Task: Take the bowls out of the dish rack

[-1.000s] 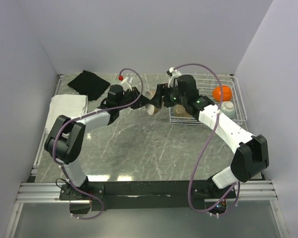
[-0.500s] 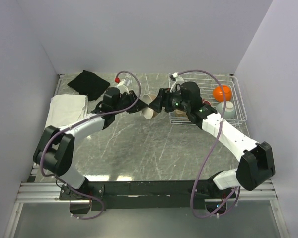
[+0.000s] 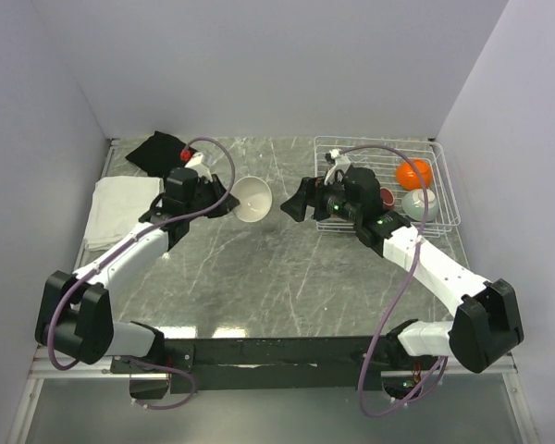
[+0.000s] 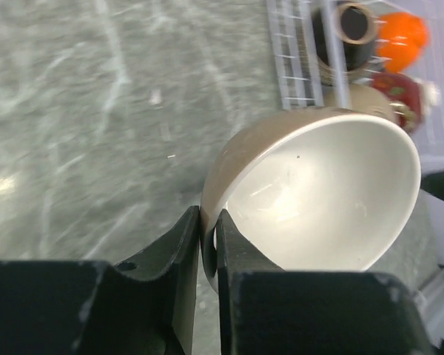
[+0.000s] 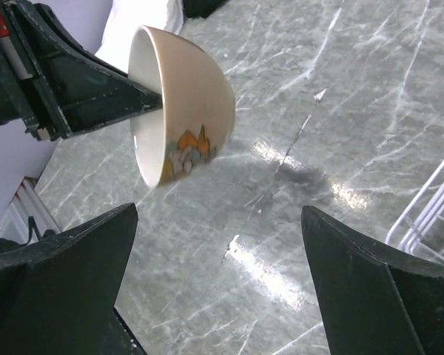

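Bowl (image 3: 251, 199): one, tan outside with a small painted patch low on its wall, white inside; it hangs above the worktop's far half, about midway across and clear of the rack's left side.
Bowl's heading: tipped, neither upright nor flat. The white mouth shows to the overhead view and the painted outer wall faces the right pincer. Being round, it has only a mouth-to-base line, and that line slants.
Left gripper (image 3: 229, 200): clamped on the bowl's rim, one finger inside and one outside, with the bowl sticking out to its right.
Right gripper (image 3: 294, 202): jaws spread wide with nothing in them; it sits just right of the bowl, apart from it.
Dish rack (image 3: 435, 148): one, white wire, in the worktop's far right corner, long side along the far edge.
In the rack: one orange round piece (image 3: 413, 172), one pale round piece (image 3: 419, 202) and one dark red piece (image 3: 386, 196); I can't tell what kind the red one is.
Cloths: two, a black cloth (image 3: 157, 153) at the far left corner and a white cloth (image 3: 120, 211) folded along the left edge.
Worktop (image 3: 259, 277): grey, veined stone.
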